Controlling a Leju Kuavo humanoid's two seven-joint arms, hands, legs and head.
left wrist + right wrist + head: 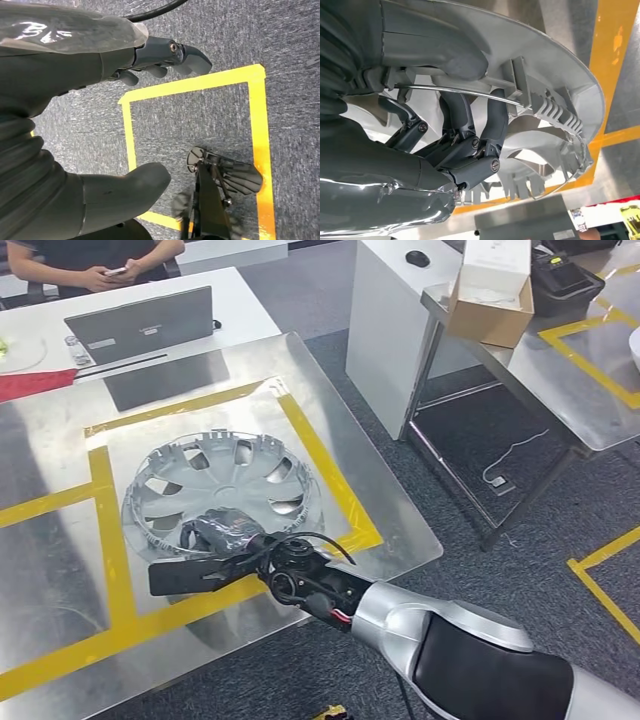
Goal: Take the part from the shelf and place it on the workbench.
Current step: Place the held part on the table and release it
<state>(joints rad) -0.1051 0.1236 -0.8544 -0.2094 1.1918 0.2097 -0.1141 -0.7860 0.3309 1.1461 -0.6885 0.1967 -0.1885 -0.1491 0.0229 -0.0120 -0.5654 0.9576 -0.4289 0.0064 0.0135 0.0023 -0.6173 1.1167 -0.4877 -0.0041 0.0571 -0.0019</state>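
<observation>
Low over the workbench (362, 502), the right hand (219, 540) reaches in, fingers (495, 125) gripping the hubcap (226, 475) rim.

The hubcap (221, 483) lies on the workbench (53, 570) inside a taped square (106, 530), with the right hand (219, 540) at its near rim. Behind the workbench, a laptop (140, 325) sits on a table (241, 305). To the right, a cardboard box (490, 290) rests on another bench (558, 390).

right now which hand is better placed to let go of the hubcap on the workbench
The right hand: its fingers grip the rim of the hubcap, which lies inside the yellow tape square on the workbench. The left hand hangs over carpet.
</observation>
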